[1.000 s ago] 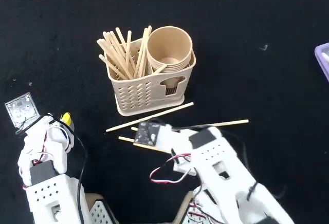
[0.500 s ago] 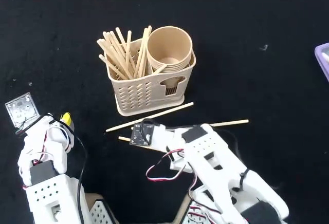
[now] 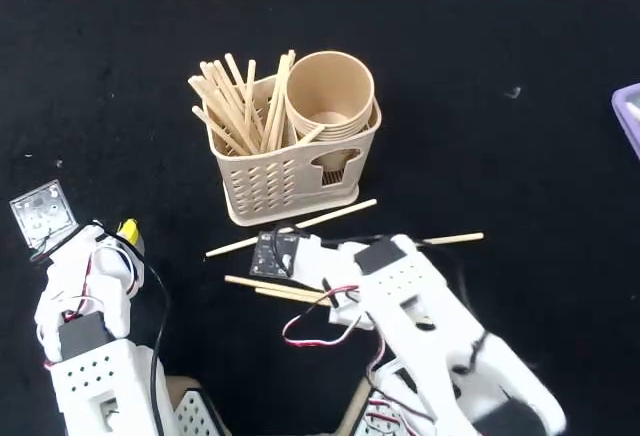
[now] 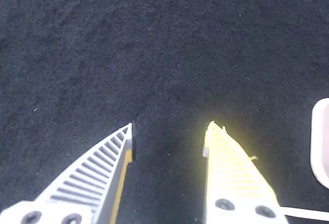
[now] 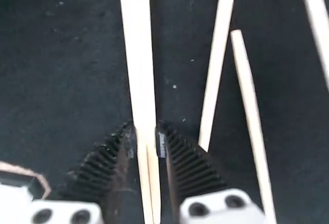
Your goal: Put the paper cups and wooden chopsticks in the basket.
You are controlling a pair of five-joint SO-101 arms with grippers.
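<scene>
The beige basket (image 3: 285, 171) holds a stack of paper cups (image 3: 330, 91) and a bundle of wooden chopsticks (image 3: 240, 106). My right gripper (image 5: 146, 134) is shut on a pair of chopsticks (image 5: 139, 54); that pair (image 3: 265, 287) lies low over the cloth in front of the basket, running left from the right gripper (image 3: 335, 296). One loose chopstick (image 3: 290, 228) lies slanted just in front of the basket, and another (image 3: 452, 240) pokes out to the right of the arm. My left gripper (image 4: 169, 129) hangs open over bare black cloth at the front left (image 3: 125, 231).
The black cloth (image 3: 500, 156) covers the whole table. A purple object (image 3: 628, 116) sits at the right edge. Loose chopsticks (image 5: 218, 54) lie close beside the held pair. A white part (image 4: 321, 142) shows beside the left gripper.
The right arm has shifted and the pair of chopsticks in its gripper has come a little toward the table's front edge. The left arm has not moved.
</scene>
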